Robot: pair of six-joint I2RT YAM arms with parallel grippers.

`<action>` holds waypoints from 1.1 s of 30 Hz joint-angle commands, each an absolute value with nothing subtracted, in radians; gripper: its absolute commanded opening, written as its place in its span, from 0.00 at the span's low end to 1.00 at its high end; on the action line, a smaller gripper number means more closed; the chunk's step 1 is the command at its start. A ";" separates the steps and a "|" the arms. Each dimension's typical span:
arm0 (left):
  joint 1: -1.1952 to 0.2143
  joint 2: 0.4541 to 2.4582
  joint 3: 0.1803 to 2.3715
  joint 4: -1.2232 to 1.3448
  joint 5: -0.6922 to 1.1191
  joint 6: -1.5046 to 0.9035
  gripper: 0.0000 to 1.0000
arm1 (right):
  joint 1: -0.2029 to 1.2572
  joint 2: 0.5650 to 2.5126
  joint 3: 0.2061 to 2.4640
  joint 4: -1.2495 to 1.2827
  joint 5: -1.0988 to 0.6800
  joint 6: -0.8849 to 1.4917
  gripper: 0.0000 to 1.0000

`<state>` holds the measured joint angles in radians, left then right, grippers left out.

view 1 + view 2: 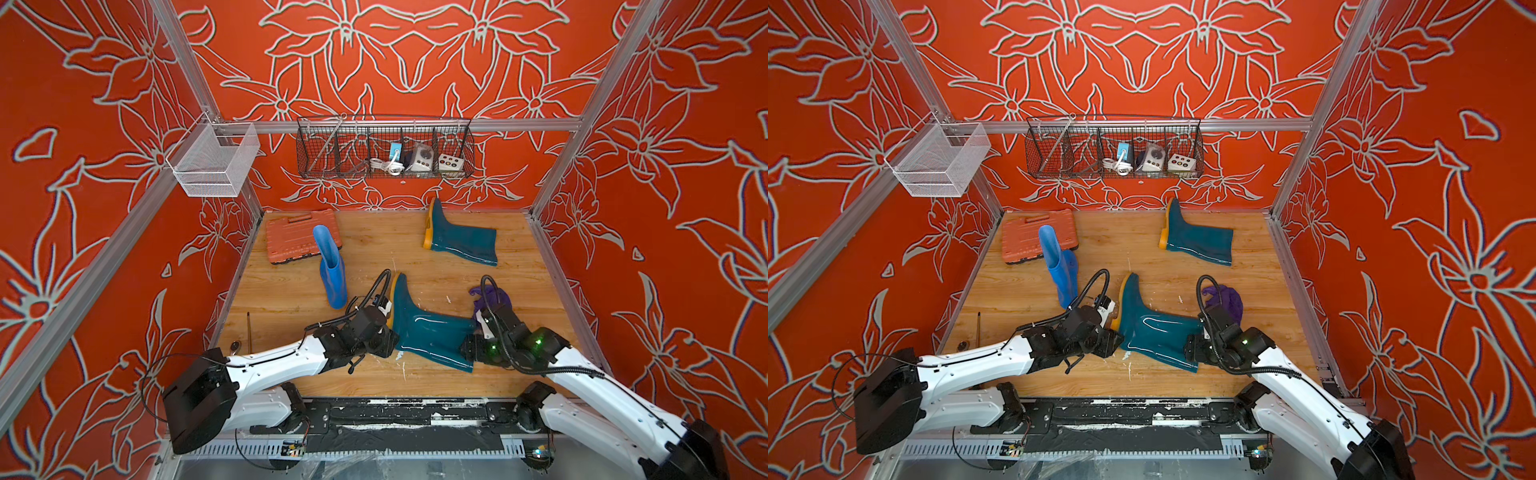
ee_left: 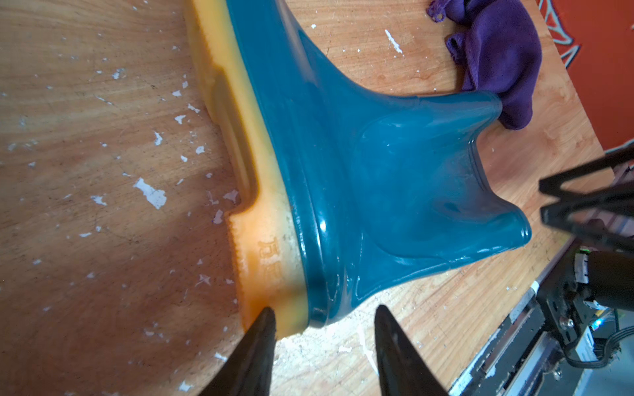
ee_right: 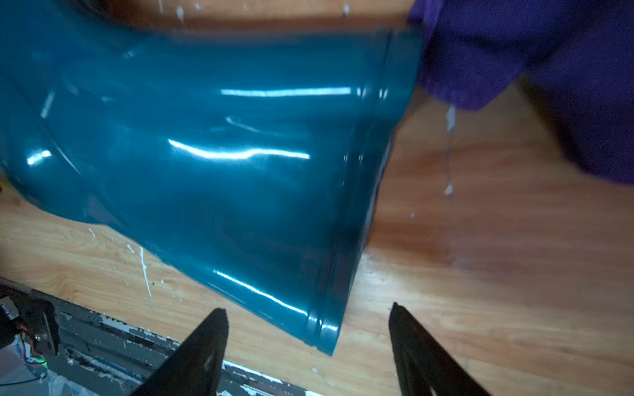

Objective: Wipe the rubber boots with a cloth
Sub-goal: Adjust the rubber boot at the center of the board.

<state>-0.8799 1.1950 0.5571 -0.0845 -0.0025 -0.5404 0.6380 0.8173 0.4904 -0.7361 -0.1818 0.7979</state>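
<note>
One glossy teal boot flat; cloth crumpled

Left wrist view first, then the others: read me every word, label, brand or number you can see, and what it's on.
"万", likely: the first raised character moulded in the orange-yellow sole of the near glossy dark teal rubber boot; the characters after it are too blurred to read.
Small devices in the black wire wall basket: any labels are too small to read.
Nothing else is readable.
</note>
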 commanded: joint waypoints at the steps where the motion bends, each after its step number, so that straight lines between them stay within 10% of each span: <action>1: -0.881 1.201 0.523 -0.111 0.010 -0.554 0.47 | 0.676 0.785 0.439 -0.693 -0.192 0.925 0.75; 7: -0.881 1.185 0.515 -0.117 0.005 -0.563 0.47 | 0.706 0.871 0.405 -0.560 -0.239 0.940 0.59; 16: -0.881 1.130 0.502 -0.151 -0.018 -0.567 0.47 | 0.718 0.988 0.529 -0.568 -0.163 0.835 0.00; 33: -0.879 1.012 0.478 -0.147 -0.159 -0.500 0.29 | 0.716 1.351 1.270 -0.754 -0.032 0.410 0.00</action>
